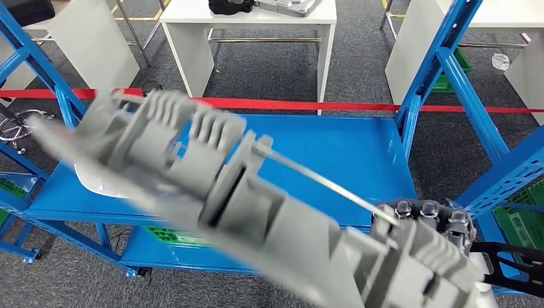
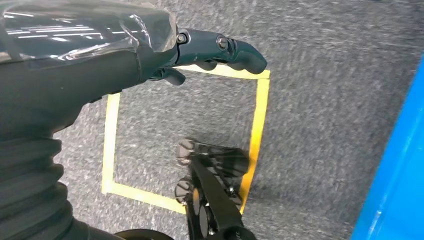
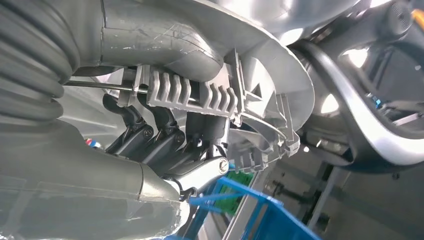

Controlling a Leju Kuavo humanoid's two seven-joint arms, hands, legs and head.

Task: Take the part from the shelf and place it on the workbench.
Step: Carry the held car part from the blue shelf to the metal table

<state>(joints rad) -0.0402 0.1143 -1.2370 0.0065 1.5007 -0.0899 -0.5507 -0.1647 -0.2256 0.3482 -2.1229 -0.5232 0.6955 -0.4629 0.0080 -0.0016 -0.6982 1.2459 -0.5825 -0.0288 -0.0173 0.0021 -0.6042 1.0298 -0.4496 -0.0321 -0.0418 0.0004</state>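
Your right robot hand (image 1: pixel 426 215) grips the long grey part (image 1: pixel 212 186) at one end, clear of the blue shelf (image 1: pixel 333 154); the left robot hand (image 2: pixel 220 50) hangs empty, fingers curled. That overhang may twist it loose or clip the shelf upright (image 1: pixel 436 70) beside the right robot hand.

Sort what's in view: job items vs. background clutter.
Job:
grey part, held in the right hand
blue shelf

Lying about:
white table
red tape line
green crate
yellow floor square
left hand, holding nothing
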